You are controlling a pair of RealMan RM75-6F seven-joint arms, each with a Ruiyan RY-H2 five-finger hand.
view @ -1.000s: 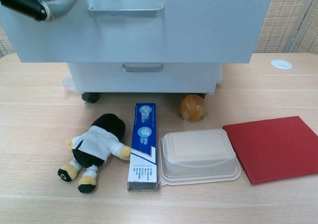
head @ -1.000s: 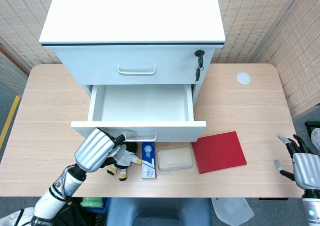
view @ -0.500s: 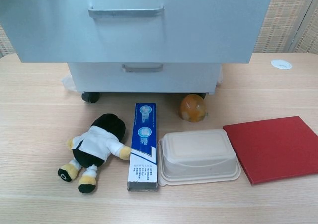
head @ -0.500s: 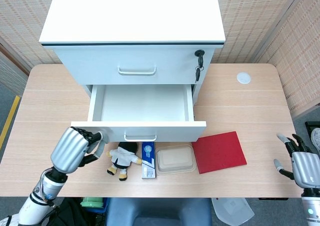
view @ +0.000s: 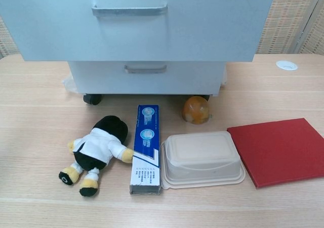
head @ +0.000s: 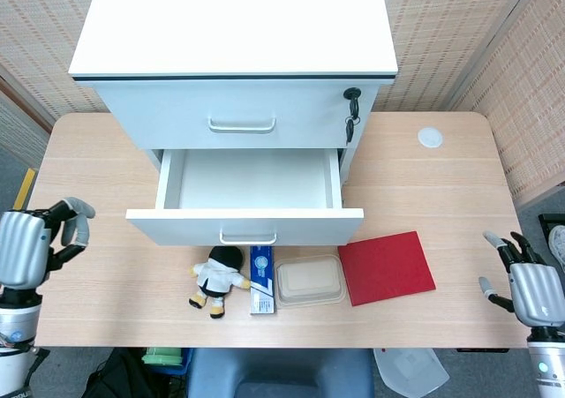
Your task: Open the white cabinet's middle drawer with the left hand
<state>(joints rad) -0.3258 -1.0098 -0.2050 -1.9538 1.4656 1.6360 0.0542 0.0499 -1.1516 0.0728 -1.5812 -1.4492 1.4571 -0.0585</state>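
Note:
The white cabinet [head: 234,27] stands at the back of the table. Its middle drawer [head: 247,226] is pulled out and shows an empty inside; the drawer front [view: 136,26] with its handle [view: 129,9] fills the top of the chest view. My left hand [head: 31,244] is at the table's left edge, far from the drawer, holding nothing, fingers loosely curled and apart. My right hand [head: 530,288] hangs off the right edge with fingers spread and empty.
In front of the drawer lie a plush doll [view: 96,152], a blue toothpaste box [view: 144,147], a beige lidded container [view: 202,157] and a red pad [view: 281,149]. An orange ball [view: 196,109] sits under the cabinet. A white disc [head: 430,137] lies at the back right.
My left hand has let go of the drawer front and drawn back left to the table's edge. The drawer stays pulled out. The right hand has barely moved.

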